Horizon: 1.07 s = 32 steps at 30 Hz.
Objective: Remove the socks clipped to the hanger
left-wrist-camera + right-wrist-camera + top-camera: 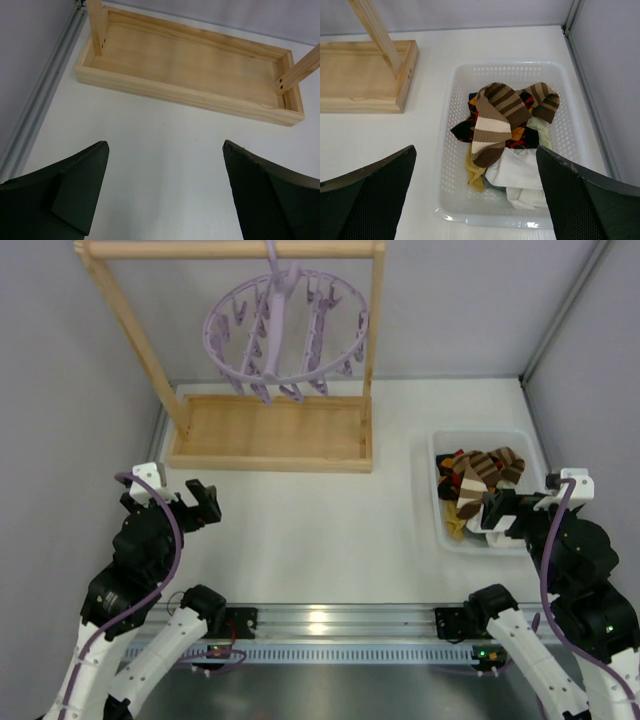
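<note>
Stretching white between grey side walls, the tabletop [300, 520] is lying open across its middle, from the arms' bases to the wooden frame rack [270, 430] at the far side, whose tray is running left to right. The lilac hanger [276, 310] is hanging by its hook from the rack's top bar, with its clip pegs dangling above the tray. A white perforated basket [437, 500] is sitting near the right wall, well apart from the rack, its long axis running near to far. The socks [480, 475] are lying heaped inside it. A brown-and-cream striped sock [495, 120] is draping lengthwise over a black argyle sock [517, 137], and a white sock [520, 172] is lying at the near end. The left gripper [200, 502] is hovering over bare tabletop, jaws spread wide and empty. The right gripper [495, 512] is hovering over the basket's near end, likewise spread and empty.
</note>
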### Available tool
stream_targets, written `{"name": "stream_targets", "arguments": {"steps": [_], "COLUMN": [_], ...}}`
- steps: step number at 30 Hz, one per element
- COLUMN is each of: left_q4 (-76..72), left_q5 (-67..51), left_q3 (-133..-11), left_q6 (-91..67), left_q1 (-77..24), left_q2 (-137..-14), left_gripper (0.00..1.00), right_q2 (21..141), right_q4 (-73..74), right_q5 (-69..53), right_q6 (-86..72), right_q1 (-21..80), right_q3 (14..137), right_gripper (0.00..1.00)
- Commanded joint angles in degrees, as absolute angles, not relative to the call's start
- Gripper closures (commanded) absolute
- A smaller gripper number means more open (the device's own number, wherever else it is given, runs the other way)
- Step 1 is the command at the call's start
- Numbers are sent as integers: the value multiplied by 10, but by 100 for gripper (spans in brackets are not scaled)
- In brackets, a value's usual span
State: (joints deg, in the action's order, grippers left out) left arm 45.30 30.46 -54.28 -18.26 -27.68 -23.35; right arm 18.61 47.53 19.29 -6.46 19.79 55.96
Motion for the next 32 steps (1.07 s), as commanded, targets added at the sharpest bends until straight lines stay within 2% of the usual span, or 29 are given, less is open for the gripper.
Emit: {"name": "stream_targets", "arguments": {"steps": [1, 32], "left_q4": [453, 449], "left_q5": [303, 299], "left_q3": [-534, -535], "left_q6": [-182, -174], "left_q1": [-275, -275], "left_q2": [-236, -244], "left_gripper": [1, 1], "right_q2": [175, 174], "right_q4": [492, 486], "right_q5": [185, 185], "right_q6": [-50, -37], "right_q1": [193, 192], "right_q3": [570, 565], "right_gripper": [1, 1]}}
